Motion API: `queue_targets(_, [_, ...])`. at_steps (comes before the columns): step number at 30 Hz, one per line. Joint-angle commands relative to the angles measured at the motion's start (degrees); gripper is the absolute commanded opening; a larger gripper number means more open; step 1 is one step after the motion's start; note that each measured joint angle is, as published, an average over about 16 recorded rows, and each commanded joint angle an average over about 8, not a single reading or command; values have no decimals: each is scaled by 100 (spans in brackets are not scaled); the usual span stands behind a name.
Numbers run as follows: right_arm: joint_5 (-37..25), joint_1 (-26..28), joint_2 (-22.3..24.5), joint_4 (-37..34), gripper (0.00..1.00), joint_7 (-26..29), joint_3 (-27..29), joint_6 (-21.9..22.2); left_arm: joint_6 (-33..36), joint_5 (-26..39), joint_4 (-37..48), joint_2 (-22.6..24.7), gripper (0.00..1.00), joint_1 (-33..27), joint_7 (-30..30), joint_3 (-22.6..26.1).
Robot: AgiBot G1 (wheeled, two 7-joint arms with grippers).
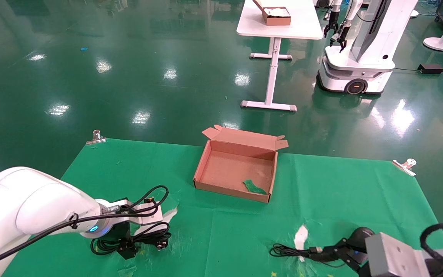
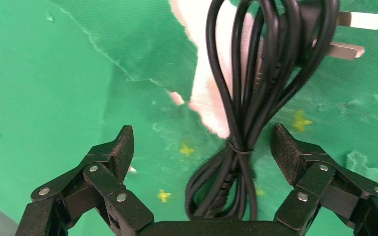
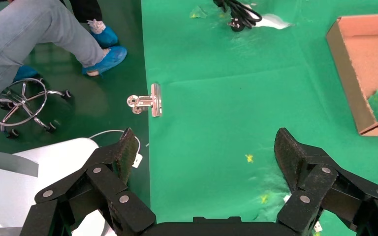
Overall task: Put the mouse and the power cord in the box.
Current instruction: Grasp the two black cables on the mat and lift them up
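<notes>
Success hinges on centring: left pincer (image 2: 202,147) hangs released astride the power cord (image 2: 248,98); clench at the tie. Right pincer (image 3: 204,150) idles released.

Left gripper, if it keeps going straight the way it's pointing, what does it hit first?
Probably the thick black coiled power cord. The left gripper points down at the green cloth with fingers open on either side of the bundle, though the remaining gap is unclear.
</notes>
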Motion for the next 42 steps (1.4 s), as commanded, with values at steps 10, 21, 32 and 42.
queue_targets(10, [-997,346,-149,25,100,42,-414,-128,-37,58,17,21,100,17,-46,13])
queue_targets(21, [-3425,1392,-1360,-443,100,436,-1407,-97,-34,60,9,19,100,20,-52,13])
queue_targets(32, [-4333,1974,-2810,-2694,100,-476,-1872,537,-34,60,7,19,100,20,-52,13])
queue_targets(42, [-4569,2279,-3582,-4304,100,-1175,-2017,1033,-34,60,7,19,100,20,-53,13])
